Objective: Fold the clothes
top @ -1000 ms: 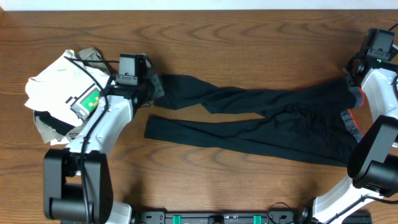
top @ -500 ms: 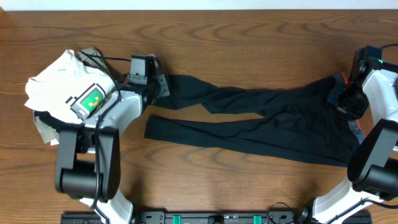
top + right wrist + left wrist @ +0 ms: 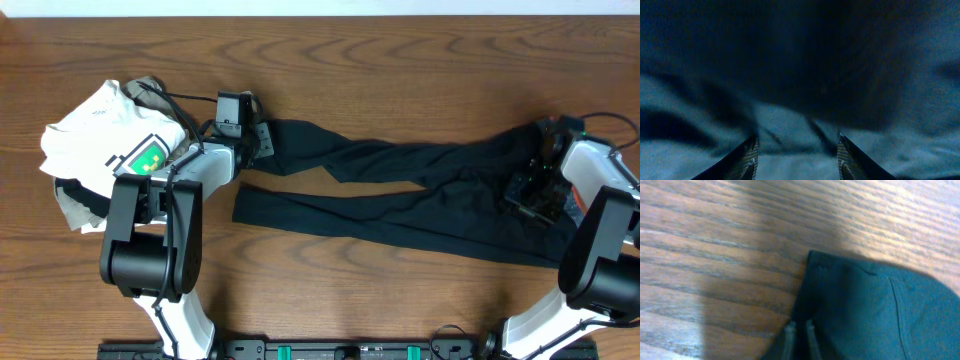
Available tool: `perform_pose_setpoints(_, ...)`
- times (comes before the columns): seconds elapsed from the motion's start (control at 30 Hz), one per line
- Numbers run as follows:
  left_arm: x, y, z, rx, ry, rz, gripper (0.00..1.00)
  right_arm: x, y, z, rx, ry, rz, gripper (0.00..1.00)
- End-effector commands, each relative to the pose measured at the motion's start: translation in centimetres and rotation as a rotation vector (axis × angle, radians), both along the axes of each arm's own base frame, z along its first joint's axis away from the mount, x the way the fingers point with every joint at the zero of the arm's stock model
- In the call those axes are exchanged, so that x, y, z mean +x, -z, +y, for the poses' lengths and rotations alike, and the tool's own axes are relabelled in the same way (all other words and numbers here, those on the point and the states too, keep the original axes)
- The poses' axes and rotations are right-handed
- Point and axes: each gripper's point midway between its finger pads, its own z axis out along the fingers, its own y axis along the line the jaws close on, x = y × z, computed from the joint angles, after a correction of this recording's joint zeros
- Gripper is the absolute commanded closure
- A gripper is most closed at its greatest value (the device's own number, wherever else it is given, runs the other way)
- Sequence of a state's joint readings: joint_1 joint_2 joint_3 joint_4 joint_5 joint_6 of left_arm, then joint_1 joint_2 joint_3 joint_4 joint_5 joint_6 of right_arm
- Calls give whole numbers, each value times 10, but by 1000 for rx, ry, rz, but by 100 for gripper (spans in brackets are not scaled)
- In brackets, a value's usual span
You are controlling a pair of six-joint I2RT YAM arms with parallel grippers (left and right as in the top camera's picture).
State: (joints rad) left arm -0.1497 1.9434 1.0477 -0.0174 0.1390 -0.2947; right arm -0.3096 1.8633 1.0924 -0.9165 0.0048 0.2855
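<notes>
Lying stretched across the wooden tabletop (image 3: 380, 60), the black pants (image 3: 400, 190) have both legs pointing left and the waist end at the right. The left tool (image 3: 799, 330) is pinched closed on the pants at the far leg's end. The right tool (image 3: 797, 150) hangs with jaws apart over the waist-end fabric.

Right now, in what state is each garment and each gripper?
black pants: laid out along the table, legs pointing left, not yet folded.
left gripper: shut on the cuff of the far leg.
right gripper: open, low over the waist end of the pants.
white T-shirt: crumpled in a pile at the left.
olive garment: bunched in the same pile.
</notes>
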Motion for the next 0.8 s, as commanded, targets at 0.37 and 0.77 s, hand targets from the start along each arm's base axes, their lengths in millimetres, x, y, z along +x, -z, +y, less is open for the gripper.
perform_pose_setpoints(0.37,-8,32,16,12,-29,60,94,-47,21,-48,-122,188,60,50)
perform_pose_setpoints(0.77,-3,29,77,-53,-341,79,94,-62,21,-64,-109,274,73,51)
